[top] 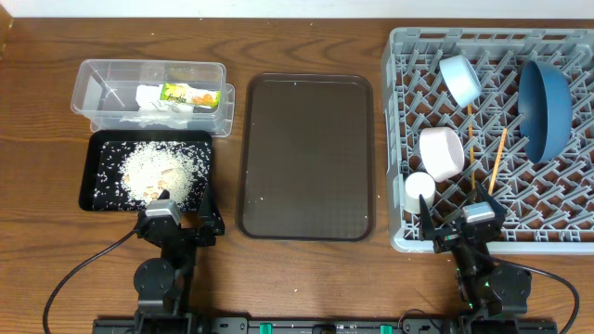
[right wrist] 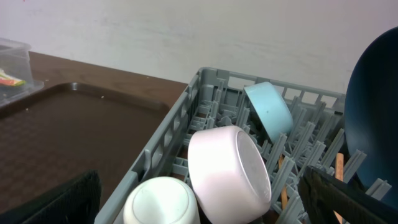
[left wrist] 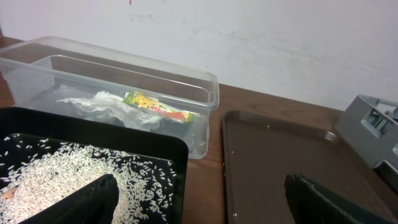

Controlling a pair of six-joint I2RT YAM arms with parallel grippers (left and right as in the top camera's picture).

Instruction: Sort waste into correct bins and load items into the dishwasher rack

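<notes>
- Sitting on the right side of the table, the grey dishwasher rack holds all the dishes. The right gripper is at its near edge, fingers far apart, holding nothing.
- The brown tray lies in the middle, between the two grippers.
- The clear tub is at the back left, with the white tissue and the yellow-green wrapper inside.
- The black tray holds the rice. The left gripper is at its near edge, fingers far apart and empty.
- The big dark blue bowl stands on its edge at the rack's far right.
- The white bowl and white cup are just past the right gripper.
- The light blue bowl is farther back.
- The two chopsticks poke up between the white and dark blue bowls.
</notes>
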